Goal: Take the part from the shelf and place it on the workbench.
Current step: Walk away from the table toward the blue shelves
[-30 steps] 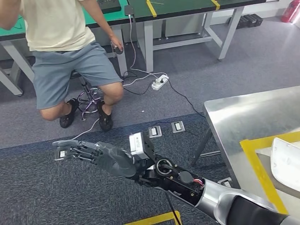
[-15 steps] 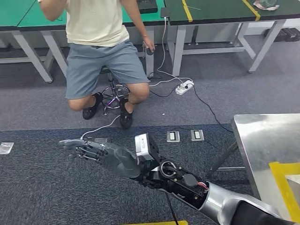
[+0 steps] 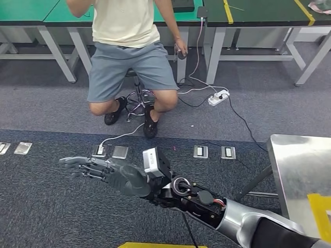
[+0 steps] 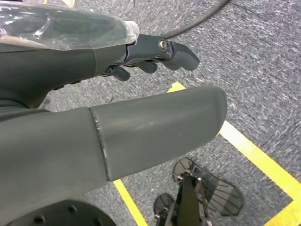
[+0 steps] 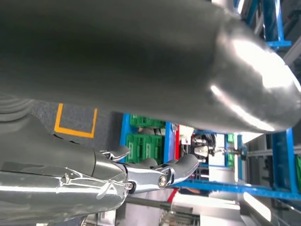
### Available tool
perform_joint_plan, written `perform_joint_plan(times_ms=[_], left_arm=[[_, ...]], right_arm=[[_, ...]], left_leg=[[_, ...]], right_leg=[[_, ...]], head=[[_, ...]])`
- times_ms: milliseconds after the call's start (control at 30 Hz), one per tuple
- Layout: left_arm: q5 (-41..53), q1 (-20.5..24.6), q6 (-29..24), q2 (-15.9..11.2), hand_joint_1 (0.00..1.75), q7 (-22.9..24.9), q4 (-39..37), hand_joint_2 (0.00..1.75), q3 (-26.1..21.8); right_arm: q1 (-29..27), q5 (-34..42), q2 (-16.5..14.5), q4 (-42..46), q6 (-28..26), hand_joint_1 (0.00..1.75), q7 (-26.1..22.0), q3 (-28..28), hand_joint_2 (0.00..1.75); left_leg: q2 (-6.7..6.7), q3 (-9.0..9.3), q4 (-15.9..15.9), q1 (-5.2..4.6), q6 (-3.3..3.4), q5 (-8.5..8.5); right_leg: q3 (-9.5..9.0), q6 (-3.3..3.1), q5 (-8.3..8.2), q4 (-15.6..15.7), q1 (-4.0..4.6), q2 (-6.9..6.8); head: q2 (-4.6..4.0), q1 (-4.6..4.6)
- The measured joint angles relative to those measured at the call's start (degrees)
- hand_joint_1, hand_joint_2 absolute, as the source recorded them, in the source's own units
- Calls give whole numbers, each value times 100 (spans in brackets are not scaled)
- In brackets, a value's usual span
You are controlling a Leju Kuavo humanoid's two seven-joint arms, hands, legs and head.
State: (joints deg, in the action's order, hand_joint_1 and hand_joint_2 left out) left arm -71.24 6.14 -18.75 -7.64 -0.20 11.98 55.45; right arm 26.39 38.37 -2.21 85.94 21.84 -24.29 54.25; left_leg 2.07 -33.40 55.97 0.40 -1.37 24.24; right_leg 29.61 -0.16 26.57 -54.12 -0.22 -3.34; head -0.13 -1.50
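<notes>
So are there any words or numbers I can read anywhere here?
None can be read.
The white block on the right arm's wrist: no print shows.
The green crates beyond the right robot hand: any labels are too blurred.
The yellow floor tape: plain lines, no writing.

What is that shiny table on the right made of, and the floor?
The table looks like bare metal, perhaps stainless steel: silvery, smooth, with soft reflections. The floor looks like dark grey carpet: a speckled, fuzzy, matte weave.
</notes>
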Motion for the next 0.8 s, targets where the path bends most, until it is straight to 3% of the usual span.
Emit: perform_joint_plan(times_ms=[67, 133, 167, 233, 300, 333, 367, 400, 433, 500, 567, 633, 700, 800], left_arm=[[-1, 11, 0, -8, 0, 0, 0, 0, 0], [-3, 4, 1, -10, 0, 1, 1, 0, 0], [-6, 0, 0, -8, 0, 1, 1, 0, 0], [-12, 1, 1, -4, 0, 1, 1, 0, 0], [-15, 8, 2, -3, 0, 1, 0, 0, 0], [-15, 9, 2, -3, 0, 1, 0, 0, 0], [-15, 8, 2, -3, 0, 0, 0, 0, 0], [-15, 7, 2, -3, 0, 0, 0, 0, 0], [-15, 6, 2, 1, 0, 0, 0, 0, 0], [-15, 10, 2, 9, 0, 0, 0, 0, 0], [-15, 13, 2, 12, 0, 0, 0, 0, 0], [-15, -8, 1, 5, 0, 1, 0, 0, 1], [-15, -27, 1, 7, 0, 3, 1, 0, 2], [-15, 0, 2, 12, 0, 5, 2, 0, 2]], right_arm=[[4, -1, -1, -1, 5, 0, 1, 0, 0], [7, -1, -2, -1, 9, 0, 2, 0, 0], [9, -1, -2, -1, 11, 0, 2, 0, 0], [15, -1, -2, -1, 15, 0, -3, 0, 0], [7, -1, -1, -7, 17, 0, -5, 0, 0], [-1, -1, -1, -11, 17, 0, -4, 0, 0], [-5, -1, 0, -15, 17, 0, -4, 0, 0], [-7, -1, 0, -16, 17, 0, -4, 0, 0], [-5, -1, 0, -17, 17, 0, -4, 0, 0], [-1, -1, 0, -17, 17, 0, -5, 0, 0], [-1, -1, -1, -19, 17, 0, -5, 0, 0], [2, -1, -4, -19, 17, 0, -5, 0, 0], [14, -1, -11, -18, 17, 0, -7, 0, 0], [18, -1, -14, -20, 17, 0, -7, 0, 0]], left_leg=[[49, 112, -250, -45, 72, -39], [-60, 113, -260, -35, 128, -48], [-106, 127, -276, -20, 155, -55], [-185, 156, -306, 11, 208, -68], [-279, 159, -306, 12, 235, -67], [-337, 161, -304, 11, 238, -66], [-401, 166, -301, 12, 237, -64], [-469, 174, -295, 13, 234, -60], [-537, 183, -285, 16, 224, -53], [-669, 171, -241, 18, 185, -30], [-780, 118, -208, 25, 120, -30], [-860, 83, -212, 48, 47, -45], [-706, -3, -37, 47, -10, 72], [-330, -534, 1047, 40, -72, 593]], right_leg=[[-16, 46, 29, -5, 25, -66], [-32, 98, 70, -19, 20, -110], [-16, 125, 139, -99, 10, -59], [188, 169, 444, -615, -15, 131], [587, 190, 813, -1465, -22, 264], [745, 196, 895, -1766, -23, 287], [805, 196, 855, -1846, -25, 298], [753, 189, 702, -1686, -28, 310], [607, 178, 472, -1331, -33, 347], [259, 156, 91, -513, -59, 569], [113, 137, -7, -143, -67, 737], [102, 85, -15, -106, -59, 671], [67, 13, -43, -53, -70, 553], [54, -44, -50, -22, -53, 350]], head=[[0, -14], [0, -29], [0, -31], [0, -62], [-1, -111], [-1, -128], [-1, -141], [-1, -153], [0, -163], [0, -179], [0, -167], [0, -155], [0, -112], [0, -8]])
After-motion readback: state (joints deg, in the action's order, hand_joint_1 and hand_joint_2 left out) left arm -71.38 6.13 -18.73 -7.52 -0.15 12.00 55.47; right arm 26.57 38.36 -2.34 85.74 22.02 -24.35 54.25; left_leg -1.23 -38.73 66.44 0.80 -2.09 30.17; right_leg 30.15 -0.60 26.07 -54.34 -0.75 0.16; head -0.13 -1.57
